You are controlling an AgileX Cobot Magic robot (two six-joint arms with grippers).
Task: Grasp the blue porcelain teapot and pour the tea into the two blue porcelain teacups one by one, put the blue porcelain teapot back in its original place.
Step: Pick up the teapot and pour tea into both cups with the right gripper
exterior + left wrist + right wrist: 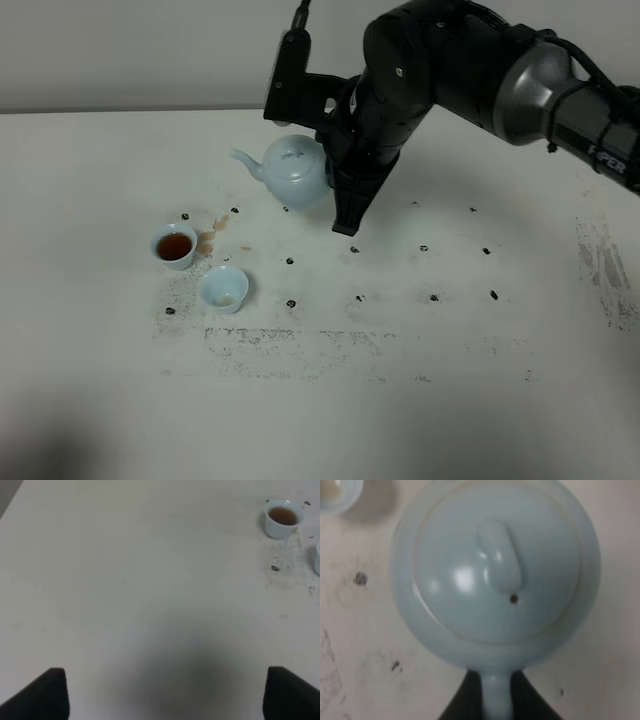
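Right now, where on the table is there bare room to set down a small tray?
Free: the wide table patch right of the teapot, only dark specks there; also the near strip in front of both cups. Crowded: left of centre, where the filled cup, the second cup and a tea stain sit close together.

teapot (297,168), teacups (175,245) block left, table (480,400) open right
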